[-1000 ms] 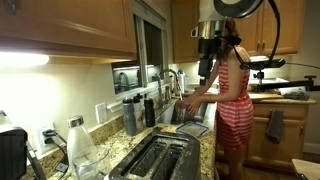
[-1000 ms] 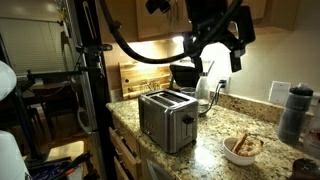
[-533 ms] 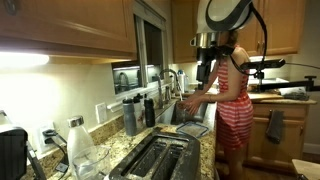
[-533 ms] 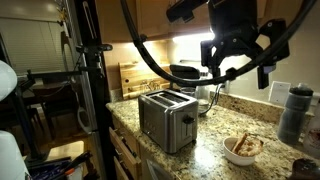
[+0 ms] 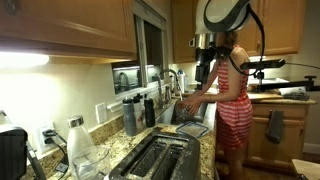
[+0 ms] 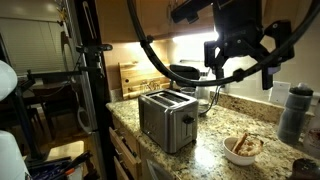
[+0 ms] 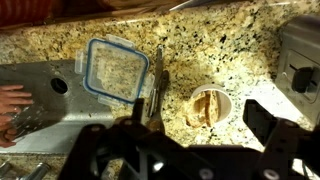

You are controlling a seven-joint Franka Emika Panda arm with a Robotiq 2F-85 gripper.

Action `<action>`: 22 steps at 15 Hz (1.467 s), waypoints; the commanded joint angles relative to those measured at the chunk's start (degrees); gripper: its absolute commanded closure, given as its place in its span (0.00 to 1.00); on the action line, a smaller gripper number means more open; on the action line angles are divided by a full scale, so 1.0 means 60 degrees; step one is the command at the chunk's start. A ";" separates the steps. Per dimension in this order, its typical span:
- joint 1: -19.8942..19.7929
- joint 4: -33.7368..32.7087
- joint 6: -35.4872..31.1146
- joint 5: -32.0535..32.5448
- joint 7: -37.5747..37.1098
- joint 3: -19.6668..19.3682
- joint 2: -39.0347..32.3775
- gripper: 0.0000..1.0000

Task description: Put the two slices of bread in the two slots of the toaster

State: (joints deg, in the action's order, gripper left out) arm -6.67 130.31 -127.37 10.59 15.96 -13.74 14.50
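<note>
The silver toaster [image 6: 167,118] stands on the granite counter, its two slots [image 6: 172,96] dark and open on top. It also shows in an exterior view [image 5: 160,158] and at the right edge of the wrist view [image 7: 301,58]. The two slices of bread [image 7: 208,105] lie in a small white bowl [image 6: 243,149] to the side of the toaster. My gripper [image 6: 240,65] hangs open and empty high above the counter, roughly over the bowl. In the wrist view the bowl [image 7: 191,97] shows between my spread fingers [image 7: 200,128], far below.
A clear container with a blue rim [image 7: 112,68] and a knife [image 7: 155,90] lie by the sink [image 7: 40,90]. A person in red stripes [image 5: 235,105] works at the sink. A black appliance [image 6: 185,75], a cutting board [image 6: 132,78] and a bottle [image 6: 293,112] stand along the back.
My gripper has moved a little sideways and slightly down, most of it in the first half second. Nothing on the counter has moved.
</note>
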 commanded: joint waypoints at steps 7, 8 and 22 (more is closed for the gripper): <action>-0.0056 0.0041 -0.1027 -0.0116 0.0141 0.0358 -0.0316 0.00; -0.0061 0.0005 -0.1093 -0.0136 0.0161 0.0355 -0.0418 0.00; -0.0266 -0.0969 -0.1446 -0.1121 0.0952 0.0260 -0.2230 0.00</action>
State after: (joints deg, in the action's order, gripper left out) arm -7.27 126.02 -135.28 5.79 19.14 -12.46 3.09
